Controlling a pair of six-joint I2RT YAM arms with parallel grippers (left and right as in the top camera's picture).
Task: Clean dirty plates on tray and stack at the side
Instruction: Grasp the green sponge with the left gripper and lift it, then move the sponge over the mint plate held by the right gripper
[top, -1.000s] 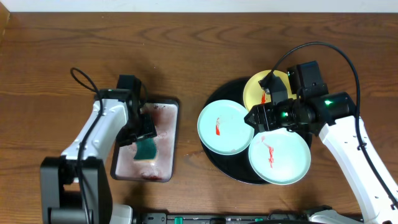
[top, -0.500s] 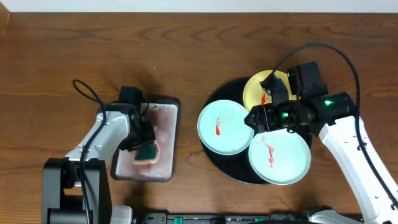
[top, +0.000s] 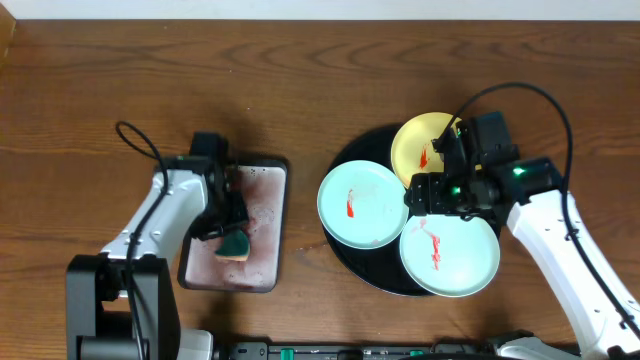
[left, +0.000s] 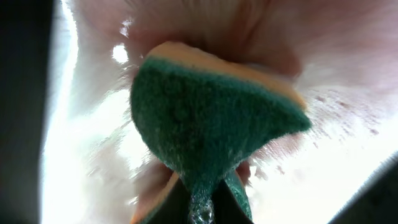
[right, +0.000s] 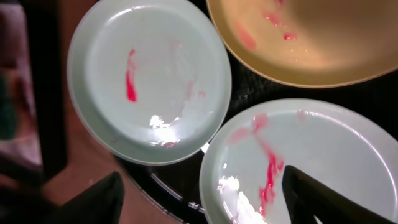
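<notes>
Three dirty plates lie on the round black tray (top: 345, 152), each smeared with red sauce. One pale blue-green plate (top: 360, 205) (right: 149, 74) is at the left, a second blue-green plate (top: 450, 255) (right: 323, 155) at the front, and a yellow plate (top: 420, 145) (right: 311, 37) at the back. My right gripper (top: 412, 193) (right: 205, 196) hangs open over the spot where the three meet, holding nothing. My left gripper (top: 232, 235) (left: 202, 208) is down in the metal pan (top: 265, 200), shut on the green sponge (top: 238, 244) (left: 211, 124), which bulges out past the jaws.
The silvery pan holds pinkish wet residue and stands left of the tray on the brown wood tabletop (top: 320, 80). A black cable (top: 135, 140) loops behind the left arm. Another cable (top: 540, 95) arcs over the right arm.
My left gripper has closed onto the sponge in the pan. The right gripper has opened wider and shifted slightly over the plates.
</notes>
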